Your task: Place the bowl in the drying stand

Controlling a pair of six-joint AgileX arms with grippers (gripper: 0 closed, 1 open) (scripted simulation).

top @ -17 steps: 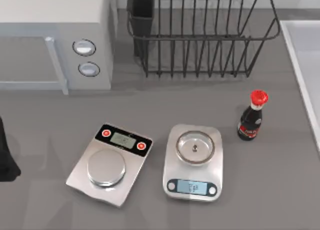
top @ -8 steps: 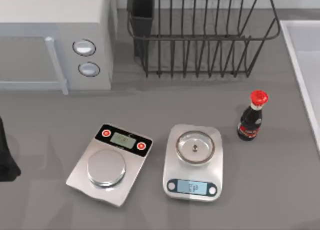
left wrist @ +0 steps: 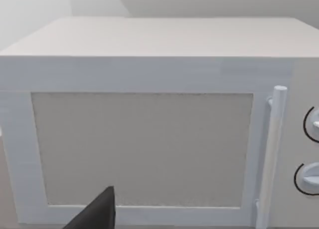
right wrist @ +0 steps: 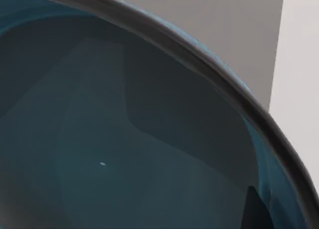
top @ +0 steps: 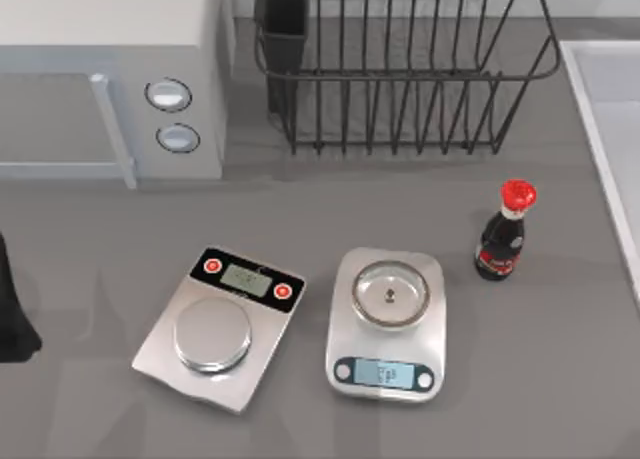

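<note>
**A:** How do the jaws stand now?

**B:** For the right gripper, I cannot tell. Its wrist camera looks straight into the bowl (right wrist: 114, 154), very close. A dark tip (right wrist: 255, 209) shows at the bowl's inner wall, maybe one finger, but I am not sure. My judgement is that the arm is at the bowl for a grasp on the rim, because a rim is thin enough for two fingers.

**A:** And the left one?

**B:** The left gripper (top: 12, 314) is parked at the left edge of the table. Its camera faces the microwave (left wrist: 149, 139); whether it is open or closed, I cannot tell.

**A:** Where is the bowl on the table?

**B:** The top view does not give it. In the right wrist view it is smooth and glossy, blue inside, with a dark rounded rim.

**A:** The target?

**B:** The drying stand (top: 400, 74) sits at the far side, black thin wire, upright bars, sloping sides, a cutlery cup (top: 285, 24) at its left end. The bars should keep a bowl on edge. Two metal scales (top: 220, 329) (top: 386, 324) and a bottle (top: 503, 234) are in front.
</note>
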